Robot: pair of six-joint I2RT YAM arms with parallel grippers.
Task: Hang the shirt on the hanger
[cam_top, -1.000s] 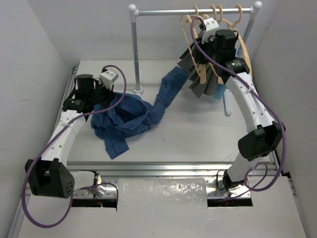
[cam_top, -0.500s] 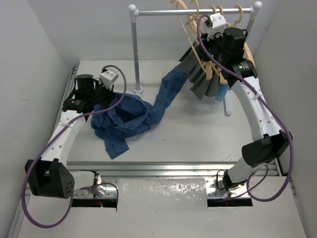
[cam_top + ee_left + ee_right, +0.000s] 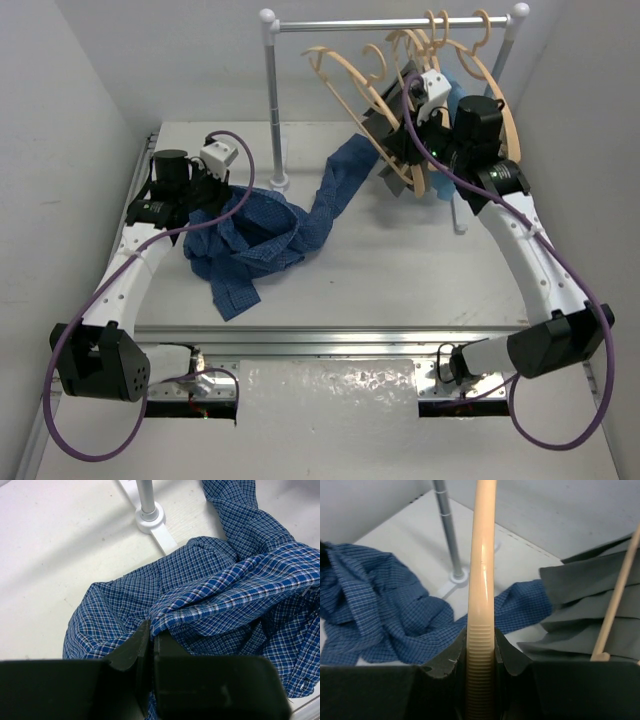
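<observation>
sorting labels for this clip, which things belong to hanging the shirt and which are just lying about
Job: shirt, pinched by left gripper; hanger, clamped in right gripper.
Bystanders: grey pleated garment, spare hanger, clothes rail.

Bright, even overhead light, soft shadows; close-up hanger (image 3: pixel 481 605) seems slightly blurred.
</observation>
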